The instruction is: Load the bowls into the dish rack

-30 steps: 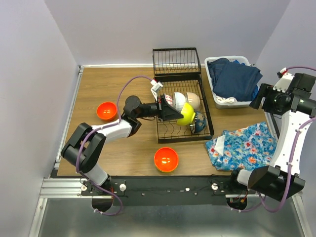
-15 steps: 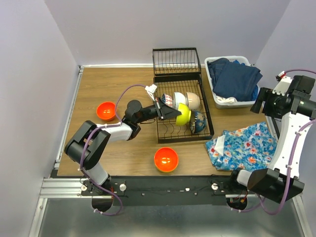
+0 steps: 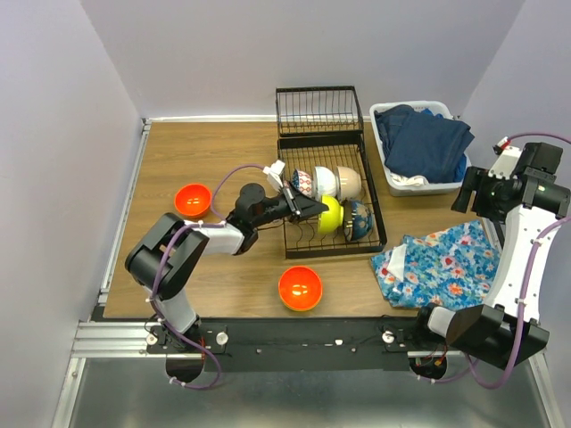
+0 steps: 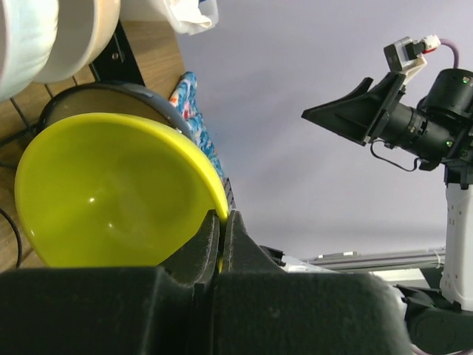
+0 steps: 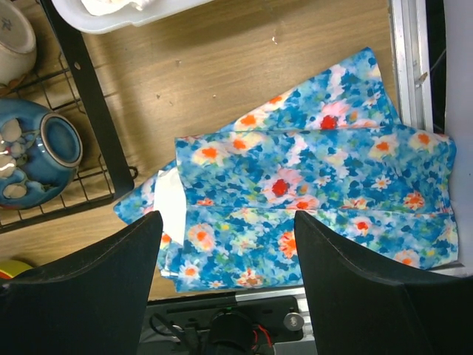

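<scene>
We pinch the glossy lime-green round bowl (image 4: pixel 103 192) by its rim in our left tool (image 4: pixel 222 219), apparently to stand it on edge inside the black wire dish rack (image 3: pixel 332 253), centre frame; our right tool (image 5: pixel 228 222) gapes wide, empty.

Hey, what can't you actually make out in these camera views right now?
Top view: whether the lime green bowl sits between the dish rack wires; the left pincer covers part of it.
Left wrist view: the blue bowl, mostly hidden behind the lime green bowl.
Top view: what lies under the dark blue clothes in the white tub.
</scene>
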{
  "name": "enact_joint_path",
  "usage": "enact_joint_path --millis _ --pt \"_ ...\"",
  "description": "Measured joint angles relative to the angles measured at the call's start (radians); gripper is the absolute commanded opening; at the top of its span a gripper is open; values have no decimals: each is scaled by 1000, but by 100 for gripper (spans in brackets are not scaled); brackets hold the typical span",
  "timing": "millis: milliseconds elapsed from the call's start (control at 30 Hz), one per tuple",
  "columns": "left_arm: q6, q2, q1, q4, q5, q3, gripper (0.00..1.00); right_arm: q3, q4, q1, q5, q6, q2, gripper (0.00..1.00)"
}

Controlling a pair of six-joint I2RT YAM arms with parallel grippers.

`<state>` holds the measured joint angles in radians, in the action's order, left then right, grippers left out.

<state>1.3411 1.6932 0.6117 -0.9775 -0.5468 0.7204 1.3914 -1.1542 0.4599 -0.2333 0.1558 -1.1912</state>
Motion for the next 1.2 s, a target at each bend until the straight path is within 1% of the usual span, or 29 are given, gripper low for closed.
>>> enact_joint_path --millis 300,467,667,867,1033,1100,1200 --pt "73 91 25 -25 18 0 0 -19 -1 0 23 6 2 80" --pt "111 145 37 -92 31 3 0 -26 -1 0 34 18 2 80" --pt "164 224 77 -166 39 45 0 -37 -1 0 43 24 2 80" --pt "220 297 90 -282 47 61 0 -70 0 0 58 30 6 80" --pt "280 375 90 -354 60 114 0 -78 0 0 65 36 6 80" --pt "284 424 97 -380 64 143 0 -80 0 0 66 37 6 80" --pt "302 456 107 -414 68 179 0 -87 0 0 68 37 6 80"
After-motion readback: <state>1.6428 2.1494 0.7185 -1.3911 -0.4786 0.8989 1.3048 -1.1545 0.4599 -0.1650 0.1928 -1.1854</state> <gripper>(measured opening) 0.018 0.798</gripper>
